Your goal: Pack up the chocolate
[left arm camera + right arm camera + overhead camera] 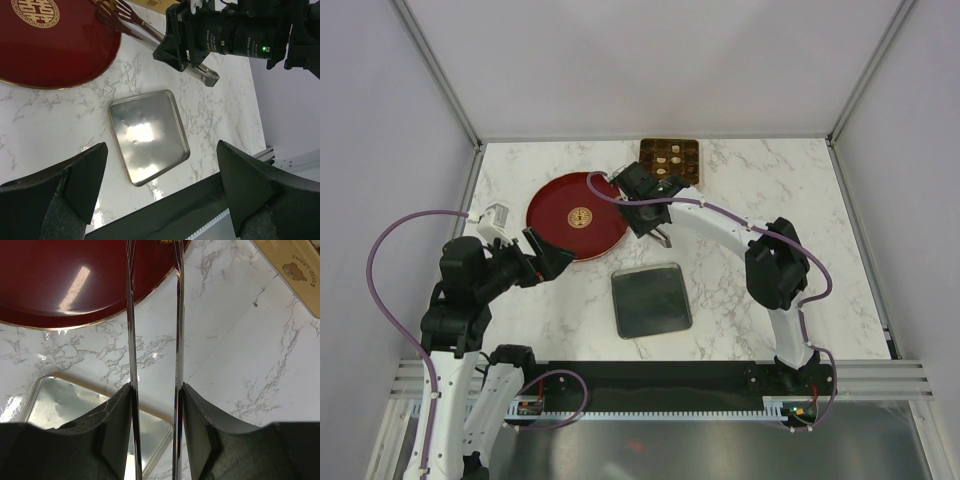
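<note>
Your right gripper (155, 390) is clamped on tweezers (131, 315), blades narrow. Tips run past red dish (50, 280) rim, out of view: cannot tell if piece is held. Chocolate (663, 158) is in gold tin (670, 141), ahead-right of tips. Likely next: swing right, lower slowly, squeeze gently. Left gripper (162, 185) is wide, left of silver tray (147, 135).

A white marble table (770, 190) with grey veining. A glossy deep-red dish (555, 235) has a gold rim and a round gold emblem (583, 215). The square gold tin (643, 160) shows a brown bear. The chocolate (662, 158) is brown and cream. The tray (651, 300) is dull silver, the tongs (178, 340) mirror-bright, and the cables (380, 250) purple.
</note>
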